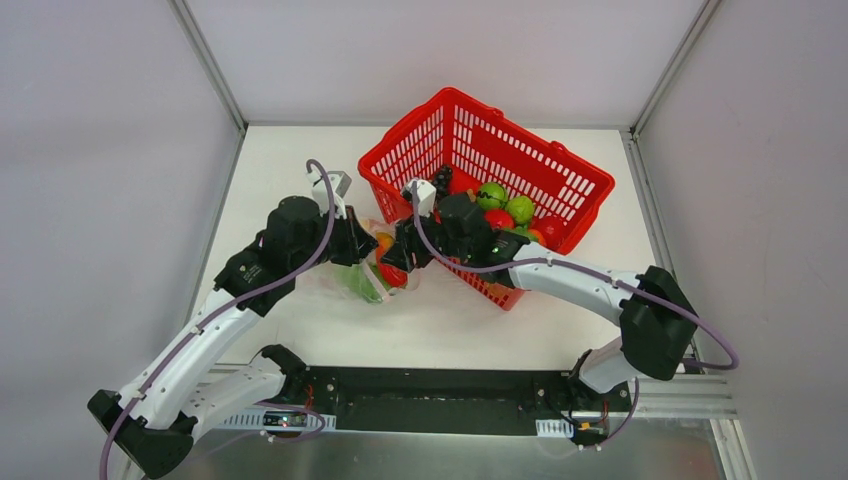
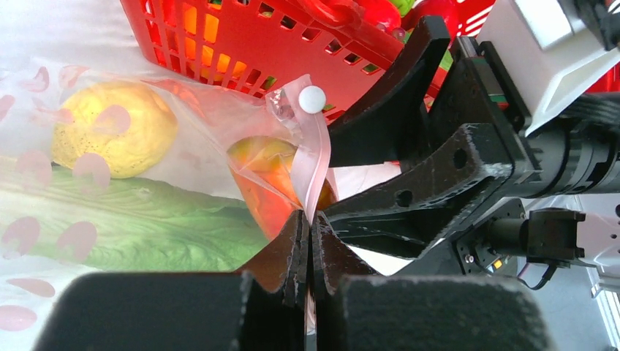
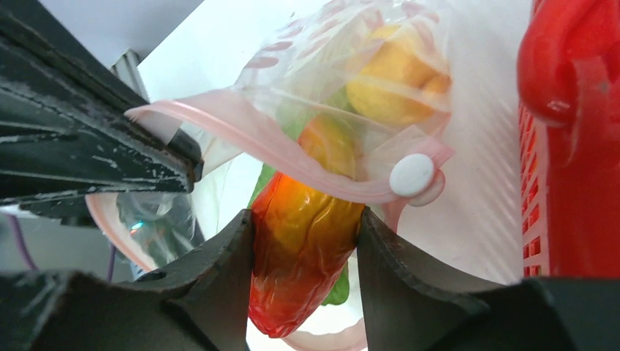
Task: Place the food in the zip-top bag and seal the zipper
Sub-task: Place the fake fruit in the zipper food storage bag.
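Observation:
The clear zip-top bag (image 1: 362, 283) with pink spots lies left of the basket. It holds the yellow fruit (image 2: 113, 128) and the green cabbage (image 2: 146, 219). My left gripper (image 2: 308, 219) is shut on the pink zipper strip (image 2: 318, 157), just below its white slider (image 2: 312, 99), and holds the mouth up. My right gripper (image 3: 305, 219) is shut on a red-and-orange toy piece (image 3: 303, 248). The piece's far end pokes under the zipper strip (image 3: 270, 150) into the bag mouth. In the top view, both grippers, left (image 1: 365, 245) and right (image 1: 395, 262), meet over the bag.
The red plastic basket (image 1: 560, 170) stands right behind the bag and close to my right wrist, its wall (image 3: 563, 146) just to the right of my fingers. Green and red toy fruits (image 1: 505, 205) lie in it. White walls and metal posts enclose the table.

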You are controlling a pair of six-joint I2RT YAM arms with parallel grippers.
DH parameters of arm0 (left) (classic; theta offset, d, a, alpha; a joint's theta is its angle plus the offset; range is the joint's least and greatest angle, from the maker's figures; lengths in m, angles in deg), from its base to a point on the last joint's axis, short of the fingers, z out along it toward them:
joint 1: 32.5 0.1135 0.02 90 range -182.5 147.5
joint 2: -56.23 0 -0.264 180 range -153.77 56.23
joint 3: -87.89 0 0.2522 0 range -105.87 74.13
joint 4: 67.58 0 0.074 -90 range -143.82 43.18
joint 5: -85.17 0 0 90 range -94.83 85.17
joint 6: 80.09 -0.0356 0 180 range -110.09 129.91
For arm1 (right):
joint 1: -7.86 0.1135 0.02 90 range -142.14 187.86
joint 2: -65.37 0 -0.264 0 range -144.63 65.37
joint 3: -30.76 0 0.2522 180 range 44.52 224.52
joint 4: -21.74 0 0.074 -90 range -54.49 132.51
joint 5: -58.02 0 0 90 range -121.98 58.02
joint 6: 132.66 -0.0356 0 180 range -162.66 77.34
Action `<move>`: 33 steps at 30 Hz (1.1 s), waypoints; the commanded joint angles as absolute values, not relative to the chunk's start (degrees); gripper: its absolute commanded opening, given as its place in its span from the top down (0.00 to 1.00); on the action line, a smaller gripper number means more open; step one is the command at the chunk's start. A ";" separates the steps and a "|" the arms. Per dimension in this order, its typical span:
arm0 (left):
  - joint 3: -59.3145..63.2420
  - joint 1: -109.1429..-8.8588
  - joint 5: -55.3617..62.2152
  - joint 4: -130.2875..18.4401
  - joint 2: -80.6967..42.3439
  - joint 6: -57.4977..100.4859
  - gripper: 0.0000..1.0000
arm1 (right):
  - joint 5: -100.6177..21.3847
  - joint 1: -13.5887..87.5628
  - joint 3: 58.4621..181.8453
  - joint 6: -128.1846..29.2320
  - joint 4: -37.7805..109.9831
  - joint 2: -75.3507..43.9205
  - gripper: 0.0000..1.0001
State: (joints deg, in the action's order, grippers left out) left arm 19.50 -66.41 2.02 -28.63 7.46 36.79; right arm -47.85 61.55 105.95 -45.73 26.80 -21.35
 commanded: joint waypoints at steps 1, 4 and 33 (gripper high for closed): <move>15.42 -66.30 4.56 -30.92 7.54 36.93 1.00 | -38.99 63.92 108.44 -43.06 20.35 -21.71 0.59; 14.62 -66.25 3.90 -30.89 8.68 37.21 1.00 | -37.74 64.65 109.15 -43.01 18.48 -22.59 0.56; 17.42 -66.25 -11.75 -32.65 17.57 37.60 1.00 | -53.64 63.99 123.01 -65.59 27.09 -30.75 0.27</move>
